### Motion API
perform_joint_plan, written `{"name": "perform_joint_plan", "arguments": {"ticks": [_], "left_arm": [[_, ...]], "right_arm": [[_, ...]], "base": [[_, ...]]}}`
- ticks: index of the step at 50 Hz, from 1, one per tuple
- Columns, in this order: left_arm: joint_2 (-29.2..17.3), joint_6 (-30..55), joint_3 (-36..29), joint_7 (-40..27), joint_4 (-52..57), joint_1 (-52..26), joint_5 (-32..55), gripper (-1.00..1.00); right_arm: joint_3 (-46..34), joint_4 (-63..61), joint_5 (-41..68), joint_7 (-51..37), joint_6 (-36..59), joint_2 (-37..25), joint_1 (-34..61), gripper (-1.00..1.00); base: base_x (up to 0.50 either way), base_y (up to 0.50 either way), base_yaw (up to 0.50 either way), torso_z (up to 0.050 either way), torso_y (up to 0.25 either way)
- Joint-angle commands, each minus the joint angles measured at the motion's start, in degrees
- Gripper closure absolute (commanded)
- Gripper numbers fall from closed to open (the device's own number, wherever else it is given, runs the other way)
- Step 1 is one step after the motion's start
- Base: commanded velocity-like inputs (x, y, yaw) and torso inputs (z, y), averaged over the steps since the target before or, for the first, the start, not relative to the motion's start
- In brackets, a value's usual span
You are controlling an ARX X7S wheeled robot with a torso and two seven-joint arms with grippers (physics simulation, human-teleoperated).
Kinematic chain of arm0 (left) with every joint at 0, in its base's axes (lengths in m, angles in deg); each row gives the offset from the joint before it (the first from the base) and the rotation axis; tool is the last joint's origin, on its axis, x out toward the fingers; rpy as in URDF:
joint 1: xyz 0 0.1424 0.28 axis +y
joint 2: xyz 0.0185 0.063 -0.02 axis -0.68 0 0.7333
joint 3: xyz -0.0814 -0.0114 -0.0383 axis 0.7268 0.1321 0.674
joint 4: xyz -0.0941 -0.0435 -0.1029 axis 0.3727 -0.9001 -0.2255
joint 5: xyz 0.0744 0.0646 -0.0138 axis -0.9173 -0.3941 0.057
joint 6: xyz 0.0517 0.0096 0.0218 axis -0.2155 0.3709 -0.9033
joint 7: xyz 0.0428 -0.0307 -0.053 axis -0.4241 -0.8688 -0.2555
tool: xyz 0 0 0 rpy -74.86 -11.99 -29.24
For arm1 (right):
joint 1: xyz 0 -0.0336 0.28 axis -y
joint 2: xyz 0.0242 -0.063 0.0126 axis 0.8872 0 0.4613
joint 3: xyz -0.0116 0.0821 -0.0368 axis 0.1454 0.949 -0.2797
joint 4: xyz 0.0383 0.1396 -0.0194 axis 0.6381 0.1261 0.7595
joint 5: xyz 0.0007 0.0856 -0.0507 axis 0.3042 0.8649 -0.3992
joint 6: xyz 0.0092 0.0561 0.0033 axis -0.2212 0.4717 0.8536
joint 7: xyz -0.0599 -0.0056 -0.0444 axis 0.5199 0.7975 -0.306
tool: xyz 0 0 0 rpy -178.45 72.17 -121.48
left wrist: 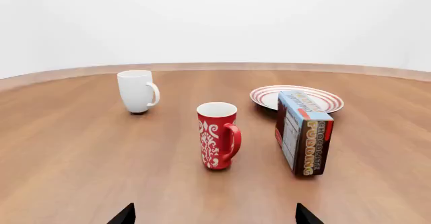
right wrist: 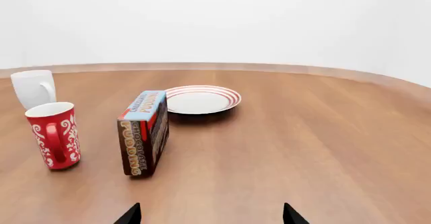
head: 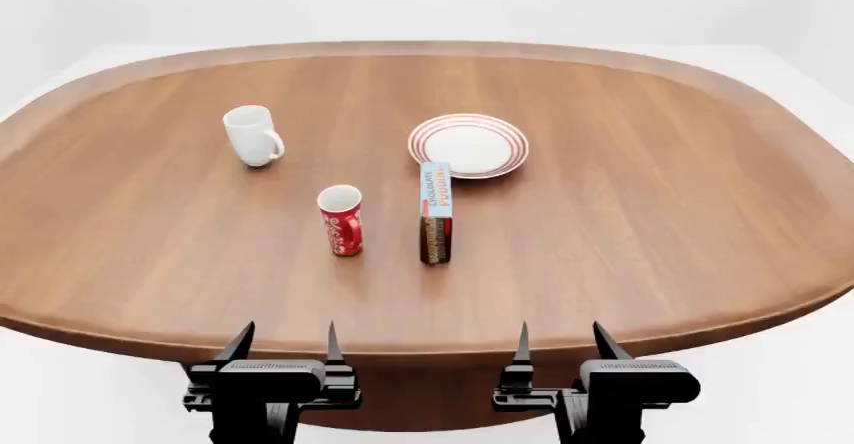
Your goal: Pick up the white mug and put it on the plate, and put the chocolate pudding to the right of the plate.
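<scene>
White mug stands upright on the table, well left of the plate. Chocolate pudding stands on edge just before the plate, beside a red cup. We hold left gripper and right gripper spread, empty, at the near edge.

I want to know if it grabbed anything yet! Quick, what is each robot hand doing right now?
Left gripper: open, holding nothing, at the near edge of the brown wooden table.
Right gripper: open, holding nothing, at the same near edge.

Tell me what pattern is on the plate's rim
Concentric red rings on the white plate, clearest in the right wrist view.
</scene>
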Motion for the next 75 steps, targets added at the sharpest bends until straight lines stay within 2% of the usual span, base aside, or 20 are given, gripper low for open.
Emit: {"name": "perform_joint_plan", "arguments": {"ticks": [1,18,19,34,40,44,45,52,57,62,75], "left_arm": [[-0.9,0.23,-1.05,-0.96,0.06,-0.03,1.04,-1.0],[-3.18,-0.44,-3.6,-3.58,0.2,0.1,3.57,-1.0],[-0.54,0.02,-0.49,-0.6,0.46,0.2,0.94,-1.0],[-3.13,-0.01,-4.06,-3.26,0.3,0.25,2.5,-1.0],[-4.61,0.82,-3.11,-6.23,8.26,0.98,0.92,-1.0],[-6.46,4.4,2.05,-9.08,25.03,1.09,1.96,-1.0],[-6.89,4.58,4.97,-10.54,31.25,0.95,2.61,-1.0],[-8.96,7.37,19.73,-16.89,51.64,-0.17,6.34,-1.0],[-9.61,7.49,27.46,-19.3,56.2,-0.28,10.69,-1.0],[-9.8,6.77,31.27,-20.49,57.25,0.29,12.76,-1.0],[-9.66,4.48,28.17,-20.31,56.13,1.56,10.77,-1.0]], "right_arm": [[-1.29,0.15,0.58,-1.14,-0.03,-0.93,-0.11,-1.0],[-4.03,0.61,2.56,-4.11,-0.31,-3.17,-0.18,-1.0],[-0.91,0.38,-0.11,-1.07,-0.03,-0.54,-0.34,-1.0],[-3.77,0.08,2.32,-4.01,0.17,-3.01,-0.32,-1.0],[-1.77,-8.5,4.91,-5.19,4.67,-4.39,-0.15,-1.0],[3.24,-23.83,8.7,-7.05,8.5,-6.42,0.64,-1.0],[5.79,-29.96,9.68,-8.17,8.16,-7.11,1.08,-1.0],[16.44,-46.67,13.46,-10.87,-1.21,-9.29,2.03,-1.0],[20.6,-48.86,16.83,-12.78,-4.39,-8.98,2.71,-1.0],[21.04,-50.13,18.52,-12.09,-7.02,-9.18,2.02,-1.0],[18.83,-51.37,18.23,-11.39,-6.25,-11.02,1.68,-1.0]], "base": [[0.0,0.0,0.0,0.0,0.0],[0.0,0.0,0.0,0.0,0.0],[0.0,0.0,0.0,0.0,0.0],[0.0,0.0,0.0,0.0,0.0],[0.0,0.0,0.0,0.0,0.0],[0.0,0.0,0.0,0.0,0.0],[0.0,0.0,0.0,0.0,0.0],[0.0,0.0,0.0,0.0,0.0],[0.0,0.0,0.0,0.0,0.0],[0.2,-0.02,0.0,0.0,0.0],[0.5,-0.04,0.0,0.0,0.0]]}}
